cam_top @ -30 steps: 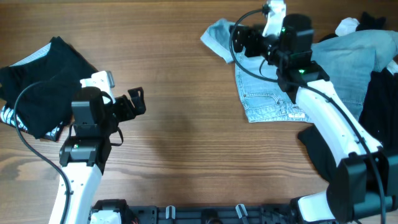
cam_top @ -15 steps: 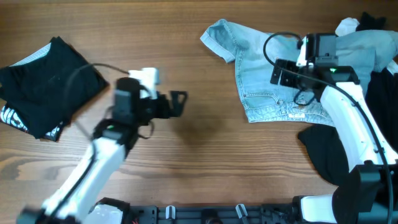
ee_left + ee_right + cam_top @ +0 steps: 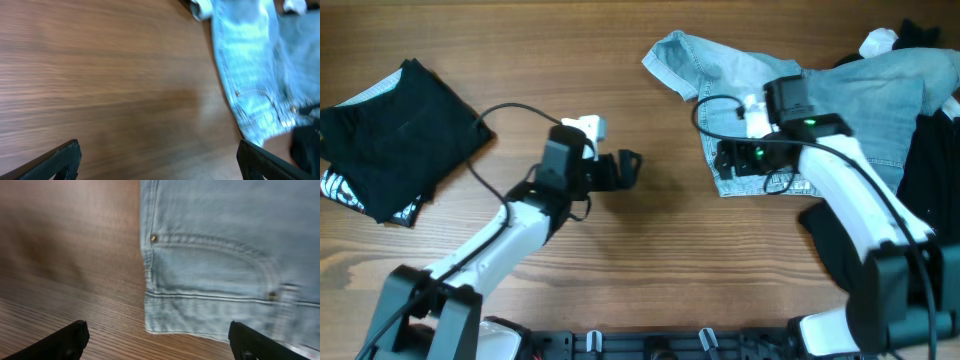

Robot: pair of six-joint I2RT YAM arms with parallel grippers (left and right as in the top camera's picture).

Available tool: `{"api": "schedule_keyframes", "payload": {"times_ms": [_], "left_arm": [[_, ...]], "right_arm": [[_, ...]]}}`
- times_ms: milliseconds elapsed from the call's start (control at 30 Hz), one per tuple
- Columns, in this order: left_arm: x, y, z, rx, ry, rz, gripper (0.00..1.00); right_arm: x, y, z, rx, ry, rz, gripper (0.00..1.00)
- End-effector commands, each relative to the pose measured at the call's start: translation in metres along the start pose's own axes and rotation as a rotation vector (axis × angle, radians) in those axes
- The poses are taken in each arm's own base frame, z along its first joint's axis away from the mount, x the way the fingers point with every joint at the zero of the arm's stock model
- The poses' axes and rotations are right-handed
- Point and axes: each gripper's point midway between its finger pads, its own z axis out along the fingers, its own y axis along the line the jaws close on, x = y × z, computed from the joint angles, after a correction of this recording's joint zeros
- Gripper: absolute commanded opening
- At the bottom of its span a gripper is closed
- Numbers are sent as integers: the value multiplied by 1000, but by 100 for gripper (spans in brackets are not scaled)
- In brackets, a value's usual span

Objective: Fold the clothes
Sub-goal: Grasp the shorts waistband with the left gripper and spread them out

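A black garment (image 3: 395,135) is lying folded at the left end of the bench (image 3: 620,60). Near the middle, the left pincer (image 3: 625,170) is hanging over bare wood, well apart from any cloth. Its wrist view is showing both fingers (image 3: 57,160) spread wide with nothing between them, and blurred pale denim off to the right. Right of centre the jeans (image 3: 730,128) are lying rumpled and unfolded, pale blue, running back over the black clothes at the right edge. The right pincer (image 3: 728,158) is hovering at the jeans' near left corner. Its wrist view is showing the detail there: a hem corner, a rivet and a curved pocket seam (image 3: 215,270). Its fingers (image 3: 70,340) are gaping wide, gripping nothing.
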Motion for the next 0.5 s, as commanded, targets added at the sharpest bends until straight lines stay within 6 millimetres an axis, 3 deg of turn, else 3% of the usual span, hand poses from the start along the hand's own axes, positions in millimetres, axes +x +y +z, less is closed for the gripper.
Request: {"api": "schedule_keyframes", "payload": {"times_ms": [0, 133, 200, 233, 267, 300, 367, 467], "left_arm": [[-23, 24, -16, -60, -61, -62, 100], [-21, 43, -22, -98, -45, -107, 100], [-20, 43, -22, -101, -39, -109, 100], [-19, 43, -22, -101, -38, -109, 100], [-19, 44, -22, -101, -37, -109, 100], [-19, 44, -22, -102, -36, -110, 100], [-17, 44, -22, -105, -29, -112, 100], [-16, 45, -22, -108, -24, -114, 100]], "right_arm": [[21, 3, 36, 49, 116, 0, 91], [37, -5, 70, 138, 209, 21, 79], [44, -11, 81, 175, 237, 71, 52], [48, -14, 85, 186, 255, 93, 24], [49, -14, 84, 188, 260, 105, 10], [52, -11, 83, 176, 271, 110, 4], [50, 9, 76, 76, 283, 54, 4], [40, 67, 55, -195, 270, -115, 5]]}}
